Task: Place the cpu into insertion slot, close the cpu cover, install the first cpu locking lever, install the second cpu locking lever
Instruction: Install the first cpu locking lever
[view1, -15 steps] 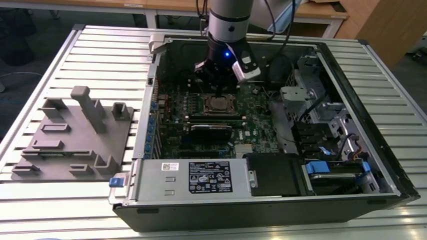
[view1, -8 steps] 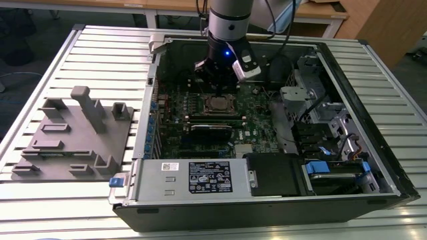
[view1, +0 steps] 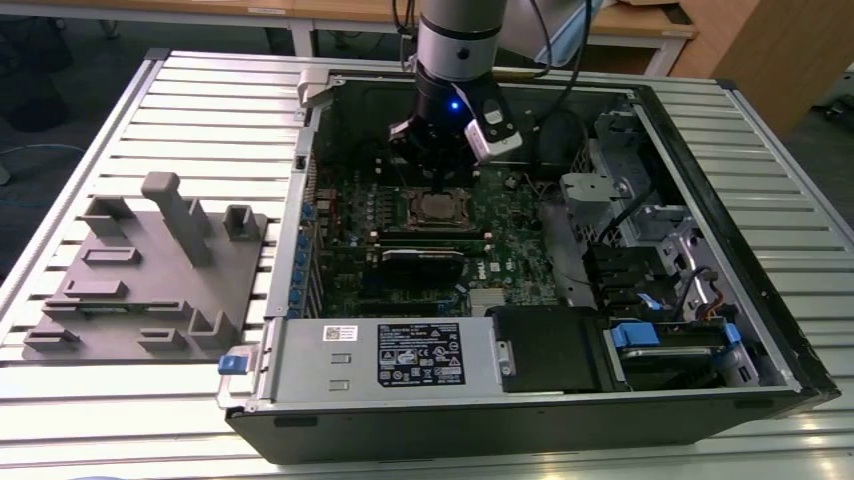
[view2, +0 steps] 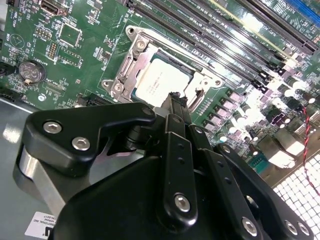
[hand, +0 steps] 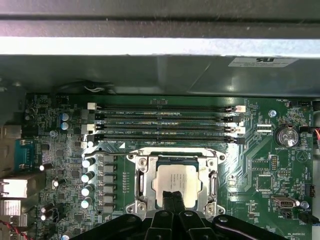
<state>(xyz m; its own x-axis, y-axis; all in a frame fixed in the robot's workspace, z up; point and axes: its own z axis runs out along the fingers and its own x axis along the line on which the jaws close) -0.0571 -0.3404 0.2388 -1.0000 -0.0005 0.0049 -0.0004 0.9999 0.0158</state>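
exterior view: even room light; the pale slatted tabletop (view1: 160, 110) is bright, the inside of the computer case (view1: 534, 425) dim.
second wrist view: hard white glare on the memory slots (view2: 235, 45).
first wrist view: bright band along the case wall (hand: 150, 46); the cpu (hand: 175, 180) top gleams pale.

We see a slatted metal table (view1: 200, 90) carrying two things. An open black computer case (view1: 534, 425) lies across its middle and the exterior view's right side. Just beside it, a grey moulded fixture plate (view1: 134, 300) lies flat toward the exterior view's left edge.
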